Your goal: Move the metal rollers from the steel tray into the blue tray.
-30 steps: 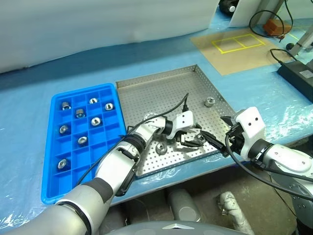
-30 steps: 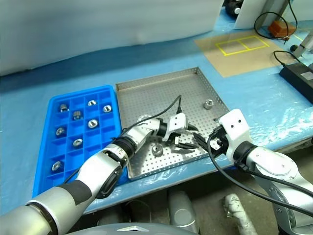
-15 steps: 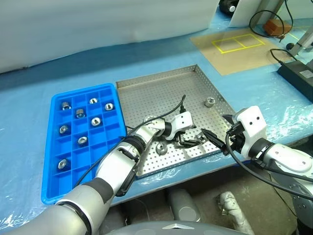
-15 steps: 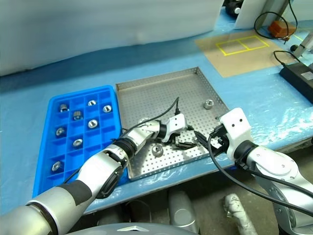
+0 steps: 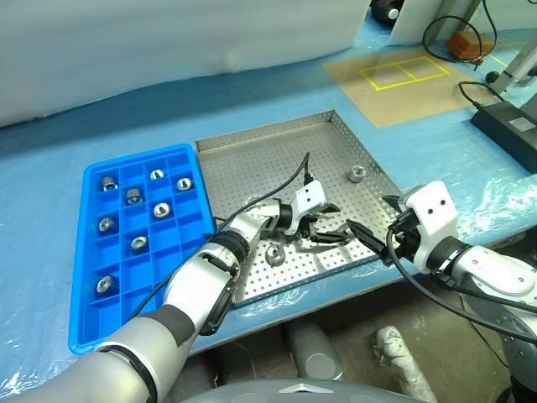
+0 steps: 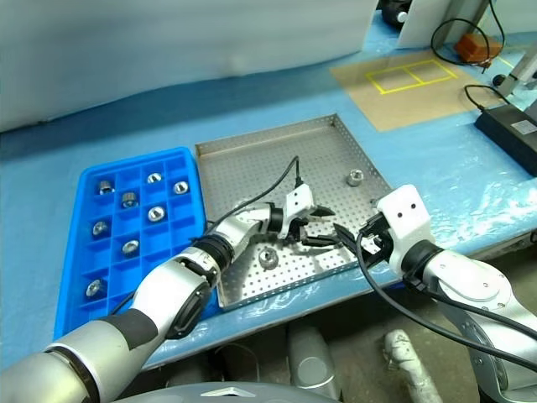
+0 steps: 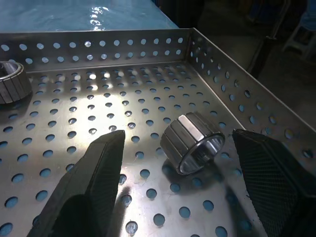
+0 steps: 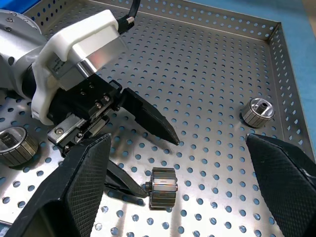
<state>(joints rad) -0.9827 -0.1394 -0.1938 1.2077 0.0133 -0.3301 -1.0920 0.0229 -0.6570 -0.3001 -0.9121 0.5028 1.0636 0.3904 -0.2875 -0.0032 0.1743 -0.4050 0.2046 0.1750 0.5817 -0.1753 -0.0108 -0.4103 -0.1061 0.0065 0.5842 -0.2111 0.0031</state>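
Note:
The steel tray [image 5: 252, 155] lies mid-table with the blue tray [image 5: 91, 281] on its left. My left gripper [image 7: 178, 134] is open low over the steel tray's front part. One of the metal rollers [image 7: 192, 143] lies on its side between the fingers, touching neither. The same roller [image 8: 163, 194] shows by the tip of one left finger. Another roller [image 5: 273, 255] stands near the tray's front rim, and one more roller [image 5: 357, 174] sits at the far right. Several rollers [image 5: 139, 243] sit in the blue tray's compartments. My right gripper [image 5: 369, 235] hangs open at the steel tray's front right corner, holding nothing.
The steel tray's front rim runs close to the table's front edge. A black box [image 5: 508, 126] with cables sits at the right. A tan mat [image 5: 403, 71] with yellow squares lies behind the tray.
My left gripper has rolled a little and shifted slightly farther into the steel tray, still open. The right gripper has stayed put.

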